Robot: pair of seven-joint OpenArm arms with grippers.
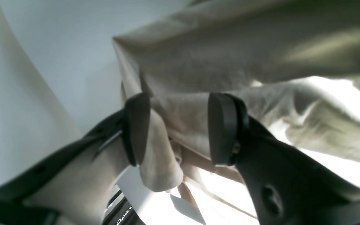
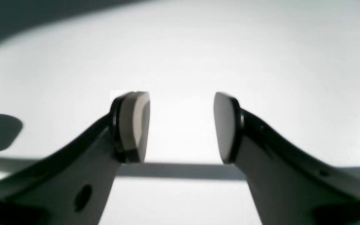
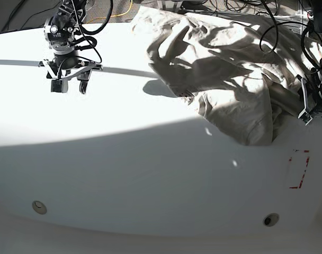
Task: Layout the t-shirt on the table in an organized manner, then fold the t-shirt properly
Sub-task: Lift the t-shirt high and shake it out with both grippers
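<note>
Nearest me, two round holes (image 3: 270, 219) sit in the white table (image 3: 150, 185), on the near side of the t-shirt (image 3: 240, 114). The shirt lies rumpled toward the far edge, folds heaped and one corner pointing my way. By its right side the left gripper (image 1: 179, 129) has its fingers wide apart; whether it touches cloth I can't tell. The right gripper (image 2: 181, 127), also spread wide, hangs well left of the shirt.
</note>
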